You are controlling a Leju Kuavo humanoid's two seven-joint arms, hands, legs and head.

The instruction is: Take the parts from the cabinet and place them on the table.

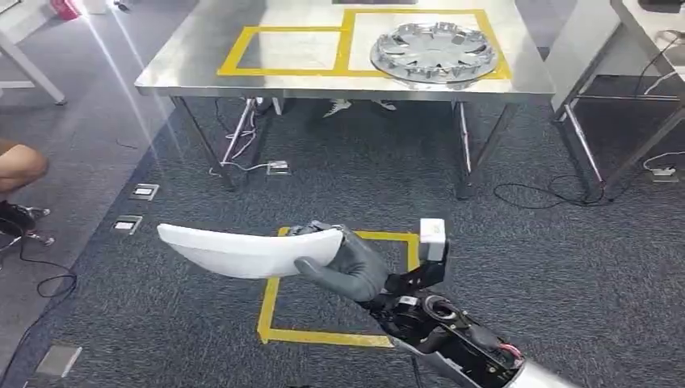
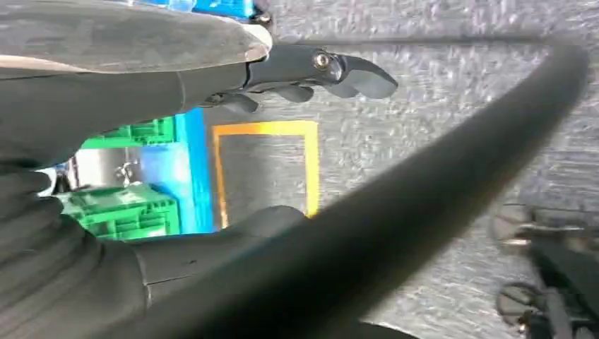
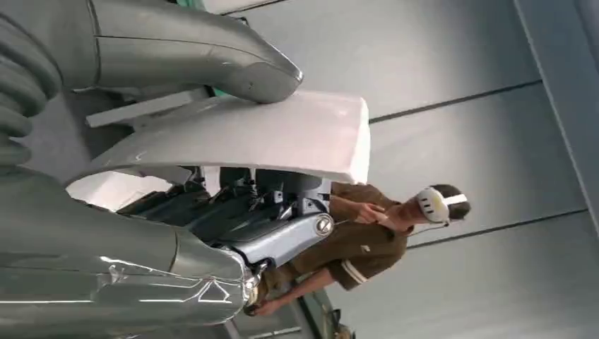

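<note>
In the head view my right hand (image 1: 349, 263) reaches in from the lower right and grips one end of a long, curved white part (image 1: 234, 249), held level above the carpet. The right wrist view shows the same white part (image 3: 282, 134) clamped between the thumb and the darker fingers (image 3: 233, 208). Ahead stands the steel table (image 1: 186, 61), marked with two yellow tape squares. A silver hubcap (image 1: 434, 52) lies in the right-hand square. My left hand (image 2: 141, 106) hangs over the carpet with fingers (image 2: 332, 70) stretched out, apart from the thumb, nothing between them.
A yellow tape square (image 1: 271, 323) marks the carpet under my right hand. Cables and floor sockets (image 1: 144, 191) lie near the table legs. A person's knee (image 1: 18, 162) is at the left edge. Green crates (image 2: 120, 208) stand behind me. A person wearing a headset (image 3: 374, 240) stands nearby.
</note>
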